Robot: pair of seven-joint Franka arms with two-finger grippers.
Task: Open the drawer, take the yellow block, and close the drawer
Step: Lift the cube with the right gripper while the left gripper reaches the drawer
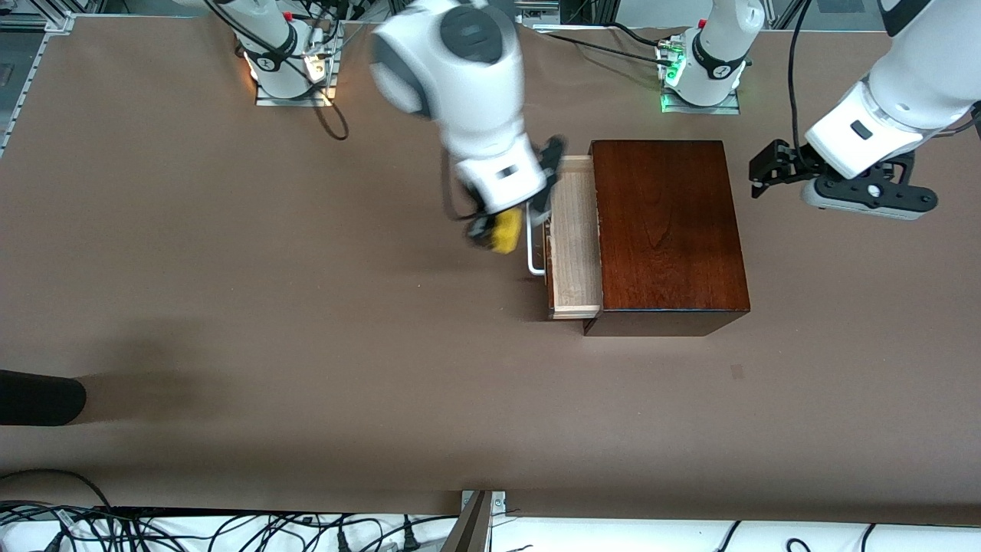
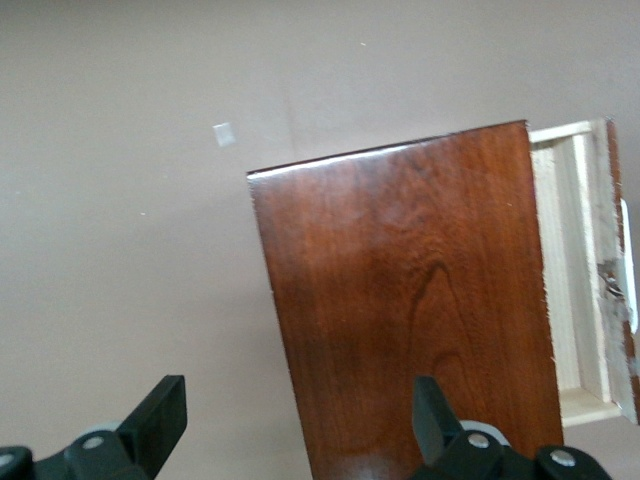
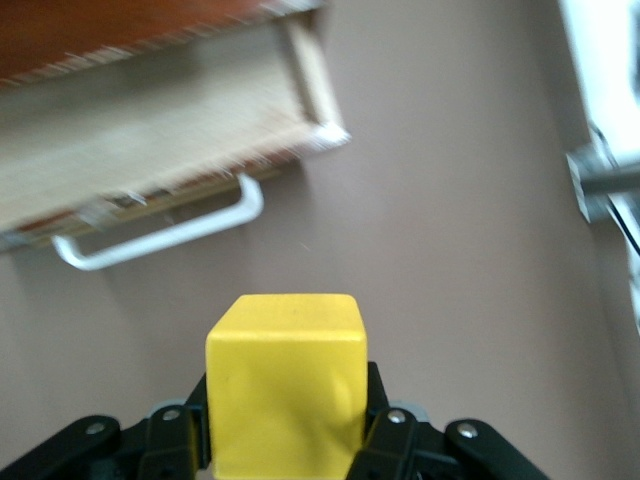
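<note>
Wide bare brown table (image 1: 230, 307) toward the right arm's end, right gripper (image 1: 498, 230) clamped on yellow block (image 1: 507, 231) in the air just off the white handle (image 1: 534, 253), drawer (image 1: 575, 238) pulled open from mahogany box (image 1: 667, 230), left gripper (image 1: 774, 170) spread open, moving over the table past the box's edge.

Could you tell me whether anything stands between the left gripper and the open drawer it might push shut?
Yes: the mahogany box lies between the open left gripper and the drawer, whose handle faces the right arm's end.

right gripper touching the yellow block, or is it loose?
Touching. Right wrist view: the right gripper has its fingers pressed against both sides of the yellow block, lifted off the table.
</note>
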